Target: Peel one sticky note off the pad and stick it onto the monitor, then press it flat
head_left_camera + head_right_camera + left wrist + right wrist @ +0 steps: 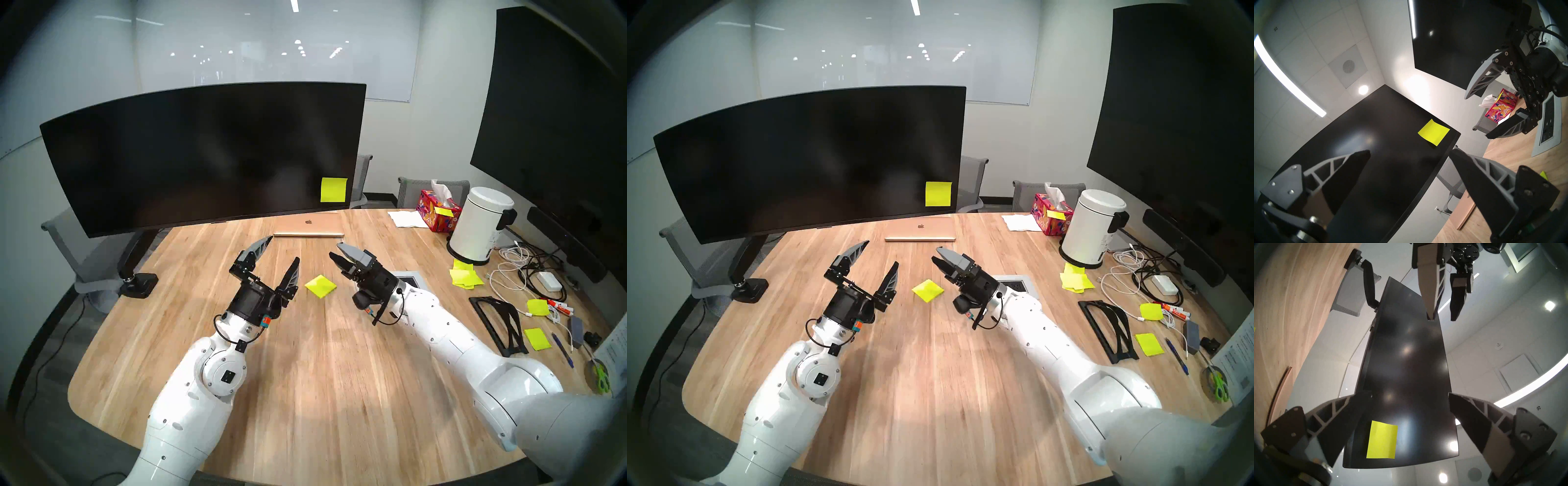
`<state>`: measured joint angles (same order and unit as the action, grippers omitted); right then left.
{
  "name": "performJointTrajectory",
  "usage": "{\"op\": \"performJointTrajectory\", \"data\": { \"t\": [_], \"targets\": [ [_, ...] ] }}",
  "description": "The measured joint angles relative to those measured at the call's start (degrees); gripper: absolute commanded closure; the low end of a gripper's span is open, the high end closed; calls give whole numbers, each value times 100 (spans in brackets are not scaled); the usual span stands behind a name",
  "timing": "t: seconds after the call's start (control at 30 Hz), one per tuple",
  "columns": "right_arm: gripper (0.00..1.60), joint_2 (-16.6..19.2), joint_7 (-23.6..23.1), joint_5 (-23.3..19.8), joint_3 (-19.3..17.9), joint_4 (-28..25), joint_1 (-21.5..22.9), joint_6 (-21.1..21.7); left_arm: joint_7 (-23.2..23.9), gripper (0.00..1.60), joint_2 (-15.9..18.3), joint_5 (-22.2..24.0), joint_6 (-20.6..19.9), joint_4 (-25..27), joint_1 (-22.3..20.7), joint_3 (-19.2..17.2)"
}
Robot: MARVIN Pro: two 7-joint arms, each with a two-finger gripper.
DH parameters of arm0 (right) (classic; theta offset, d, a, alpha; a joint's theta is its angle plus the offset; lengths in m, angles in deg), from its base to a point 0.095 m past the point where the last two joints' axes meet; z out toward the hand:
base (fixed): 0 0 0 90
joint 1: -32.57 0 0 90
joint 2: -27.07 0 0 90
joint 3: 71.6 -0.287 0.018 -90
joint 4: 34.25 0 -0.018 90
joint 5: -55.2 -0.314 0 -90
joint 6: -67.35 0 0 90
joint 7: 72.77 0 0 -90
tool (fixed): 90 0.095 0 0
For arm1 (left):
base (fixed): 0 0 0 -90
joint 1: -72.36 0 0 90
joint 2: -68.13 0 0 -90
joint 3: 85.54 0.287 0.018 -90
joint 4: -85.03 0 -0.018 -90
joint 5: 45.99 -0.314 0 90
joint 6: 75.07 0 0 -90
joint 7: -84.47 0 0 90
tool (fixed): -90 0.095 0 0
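Blank sticky note (334, 189) (unmarked) on monitor (203, 152)

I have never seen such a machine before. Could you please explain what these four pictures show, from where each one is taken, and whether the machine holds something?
This is a robot with two white arms. Two pictures come from cameras on its head, looking down at a wooden table. The other two come from a camera on each wrist, looking past the fingers.

The left end effector and the right end effector are both open and hold nothing.

One yellow-green sticky note is stuck on the curved monitor, near its lower right corner. The pad lies on the table between the arms. A closed laptop lies under the monitor, and loose notes, cables, a tissue box and a white bin lie on the right.
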<state>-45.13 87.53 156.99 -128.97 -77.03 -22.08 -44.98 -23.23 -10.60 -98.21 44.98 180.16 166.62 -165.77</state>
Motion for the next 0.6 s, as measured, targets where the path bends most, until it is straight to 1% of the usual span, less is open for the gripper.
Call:
{"op": "performJointTrajectory", "data": {
  "t": [0.2, 0.6],
  "targets": [
    [0, 169, -98, -9, -58, -466, -264, -57, 0, 0, -1, -1, 4, 0, 0, -1],
    [0, 423, -626, -106, -237, -1417, -770, -165, 1, 0, -4, -2, 8, 0, 0, -3]
  ]
}}
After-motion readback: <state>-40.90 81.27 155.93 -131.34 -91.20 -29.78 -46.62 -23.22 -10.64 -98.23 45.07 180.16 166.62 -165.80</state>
